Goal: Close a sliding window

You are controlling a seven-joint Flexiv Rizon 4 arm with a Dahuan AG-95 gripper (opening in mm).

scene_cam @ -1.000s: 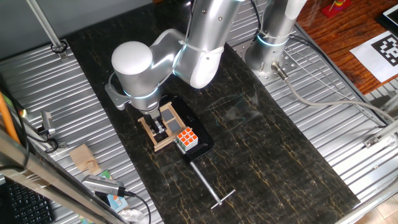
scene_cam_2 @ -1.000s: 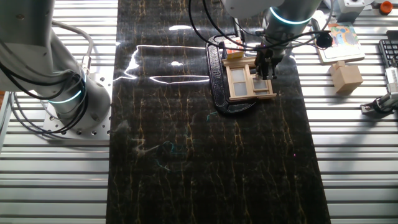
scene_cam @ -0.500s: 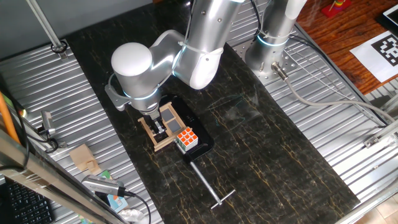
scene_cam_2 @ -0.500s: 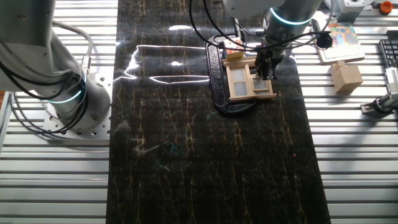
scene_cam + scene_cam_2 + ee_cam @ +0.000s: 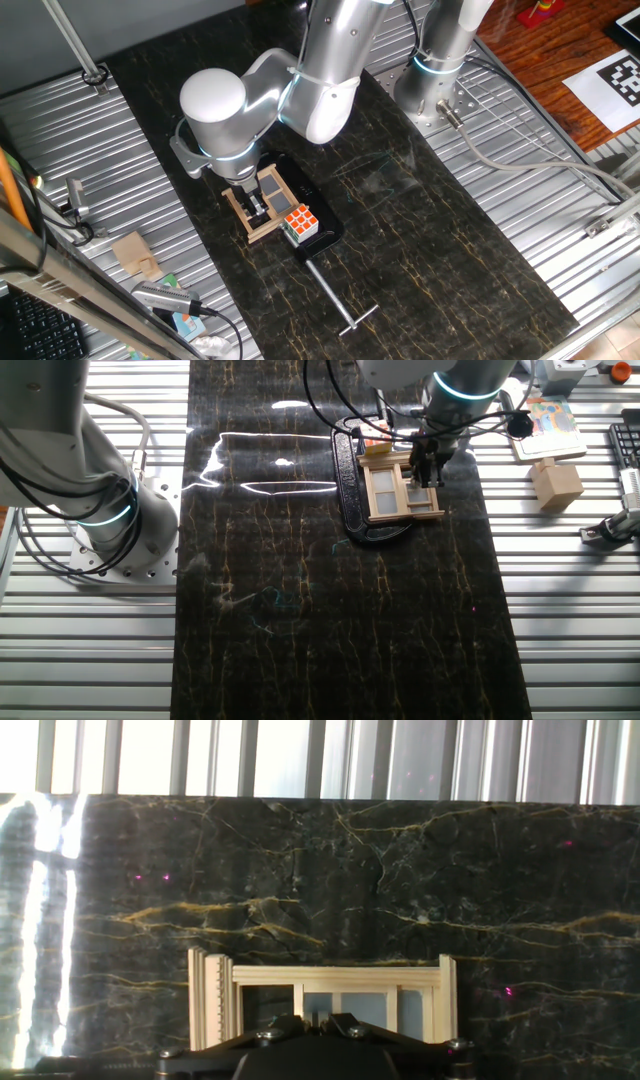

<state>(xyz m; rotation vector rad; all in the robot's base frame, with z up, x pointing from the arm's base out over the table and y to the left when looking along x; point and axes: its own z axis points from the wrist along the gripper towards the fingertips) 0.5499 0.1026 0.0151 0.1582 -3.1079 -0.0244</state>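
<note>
The gripper [image 5: 428, 468] sits right down on the sliding window [image 5: 402, 490], whose frame stretches sideways beneath it; its jaws are closed.

I can't read any text, brand or number from here. The only sign I see is a black-and-white square marker pattern on a white sheet [image 5: 617, 82], lying on the wooden surface at the far right of one fixed view; it carries no letters. In the other fixed view, a small colourful printed card [image 5: 548, 426] sits at the far right beside the bench, its print too small to read.
</note>
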